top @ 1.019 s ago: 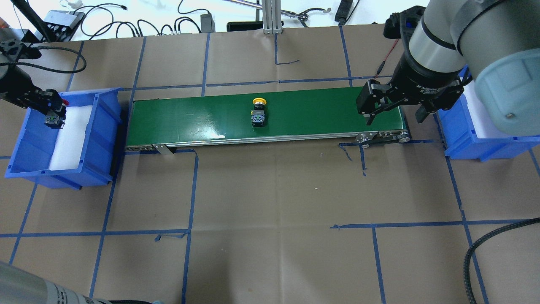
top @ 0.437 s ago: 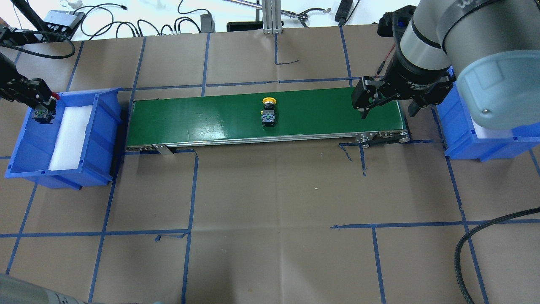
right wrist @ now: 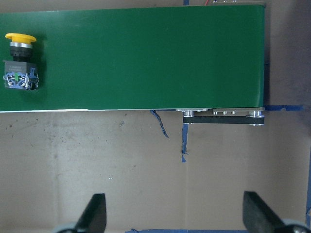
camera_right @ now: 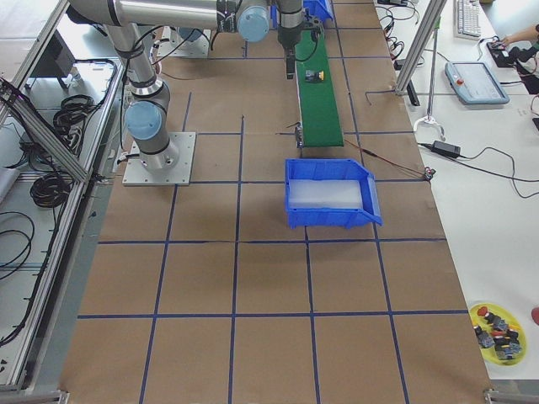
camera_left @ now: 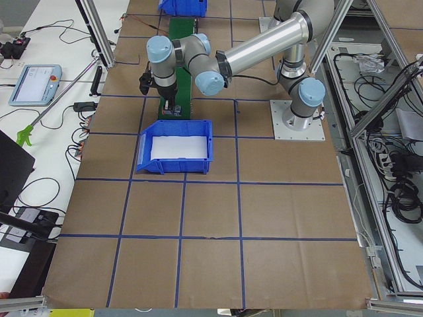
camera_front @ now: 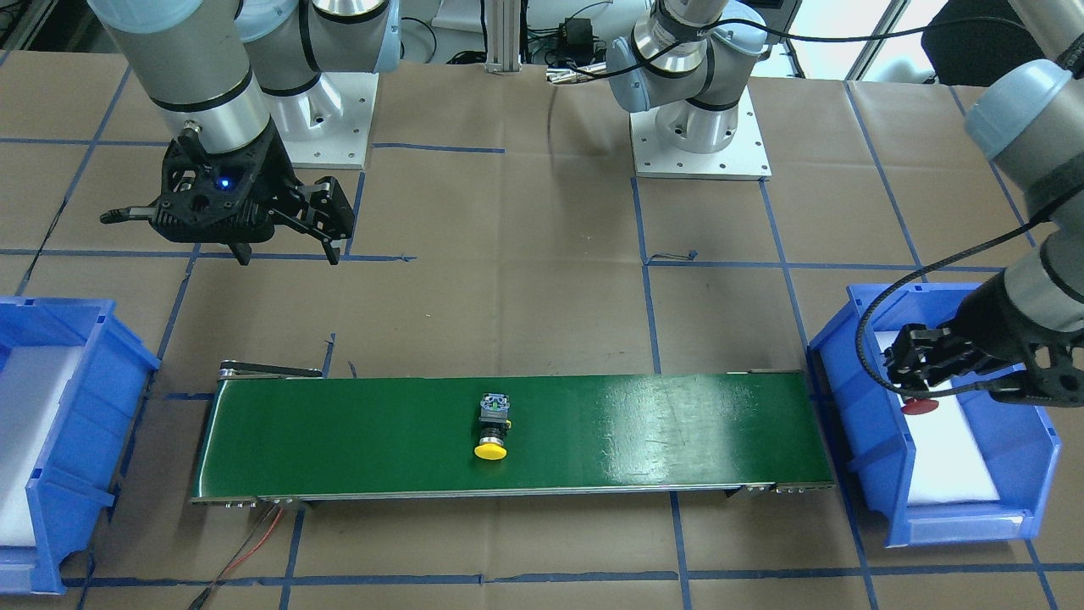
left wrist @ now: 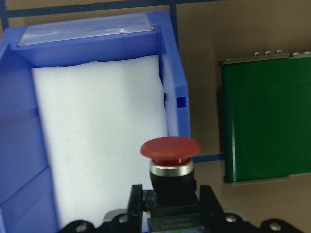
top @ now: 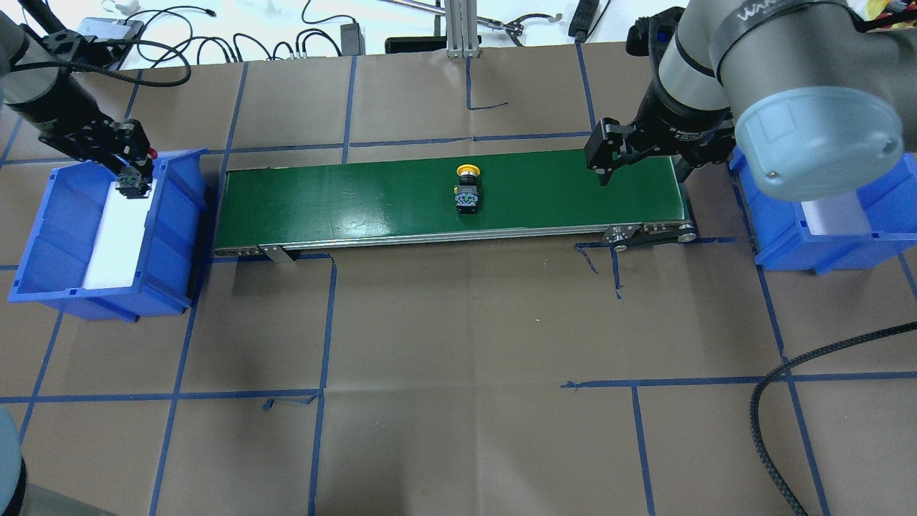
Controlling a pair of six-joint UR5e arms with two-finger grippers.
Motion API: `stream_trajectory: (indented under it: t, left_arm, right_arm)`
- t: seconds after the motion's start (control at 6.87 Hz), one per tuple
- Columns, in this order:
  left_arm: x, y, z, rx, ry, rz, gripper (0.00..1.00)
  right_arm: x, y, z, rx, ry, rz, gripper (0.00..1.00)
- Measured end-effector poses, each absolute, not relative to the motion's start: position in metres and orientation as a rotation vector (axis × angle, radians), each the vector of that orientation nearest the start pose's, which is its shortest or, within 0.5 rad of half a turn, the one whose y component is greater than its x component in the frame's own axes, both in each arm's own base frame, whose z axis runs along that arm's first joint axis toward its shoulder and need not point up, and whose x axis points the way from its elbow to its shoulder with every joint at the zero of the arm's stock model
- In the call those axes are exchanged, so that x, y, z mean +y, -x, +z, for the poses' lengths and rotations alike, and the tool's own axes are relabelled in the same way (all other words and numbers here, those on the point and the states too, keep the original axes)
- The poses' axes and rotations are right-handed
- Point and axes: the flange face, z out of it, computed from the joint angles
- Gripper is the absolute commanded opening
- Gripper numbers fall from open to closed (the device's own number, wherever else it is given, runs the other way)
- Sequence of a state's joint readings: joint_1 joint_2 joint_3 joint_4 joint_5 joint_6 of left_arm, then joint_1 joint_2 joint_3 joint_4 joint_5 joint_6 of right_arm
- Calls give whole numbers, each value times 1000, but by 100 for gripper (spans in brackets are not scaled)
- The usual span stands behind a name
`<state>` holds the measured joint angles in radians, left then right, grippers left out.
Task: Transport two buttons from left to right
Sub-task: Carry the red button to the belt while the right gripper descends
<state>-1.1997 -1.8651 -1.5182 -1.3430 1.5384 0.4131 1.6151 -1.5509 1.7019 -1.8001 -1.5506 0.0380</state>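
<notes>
Blue plastic, open-topped: blue bin (top: 43, 215) at the left edge of the overhead view, floored with a slab of white foam (top: 114, 244). Over the upper end of that foam, left gripper (top: 132, 180), fingers (left wrist: 136, 200) clamped on the black body of the red button (left wrist: 170, 154), with the mushroom cap sticking out beyond the fingertips. Clear of the foam, not touching it. From the wrist camera, red cap over the foam's right edge, close to the bin wall nearest the belt.

Just right of that bin, green conveyor belt (top: 344, 197), stretched across the middle of the overhead view. Lying on its side a little right of the belt's centre, yellow button (top: 467, 190), with its cap toward the top of the frame and its grey-and-black body toward the bottom, well apart from both grippers.

Over the belt's right end, right gripper (top: 642, 174), jaws spread wide, holding nothing. In its wrist view, two fingertips (right wrist: 95, 213) low in the frame above brown paper (right wrist: 146, 160), and the yellow button at upper left on the belt.

At the right edge of the overhead view, second blue bin (top: 777, 236), partly hidden behind the right arm's elbow, likewise lined with a second foam slab (top: 834, 215).
</notes>
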Motion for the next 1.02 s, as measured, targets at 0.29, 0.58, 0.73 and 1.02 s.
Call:
stream_trajectory:
  t: [0.29,0.58,0.73,1.02]
  left_arm:
    - [-613,-20,376,3174,5,2,1]
    - [-607,30,365,3175,53,25,1]
    - [-605,39,352,3172,63,1,1]
    - [-603,43,324,3166,65,-52,1]
  right_arm:
    - [-502,-159,430,3126,20,-115,100]
    - [-507,-160,425,3126,24,-98,100]
    - [-508,-160,422,3127,24,-87,100]
    - [-510,-160,416,3128,24,-69,100]
